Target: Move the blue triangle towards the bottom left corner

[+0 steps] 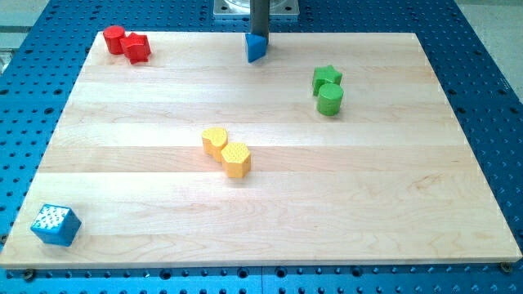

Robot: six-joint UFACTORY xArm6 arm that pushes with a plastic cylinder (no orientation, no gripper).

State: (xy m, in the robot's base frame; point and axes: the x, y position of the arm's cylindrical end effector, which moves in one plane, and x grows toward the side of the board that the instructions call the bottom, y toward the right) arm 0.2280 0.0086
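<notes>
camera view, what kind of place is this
Probably a robotics lab bench: a wooden board on a blue perforated table, with coloured blocks like the blue triangle and my tip touching it.

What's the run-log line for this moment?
my tip: touching blue triangle from behind | triangle: top edge, centre | bottom-left corner: blue cube | move: not done

Red blocks: two. Green blocks: two. Yellow blocks: two. Blue blocks: two, one triangle, one cube.
</notes>
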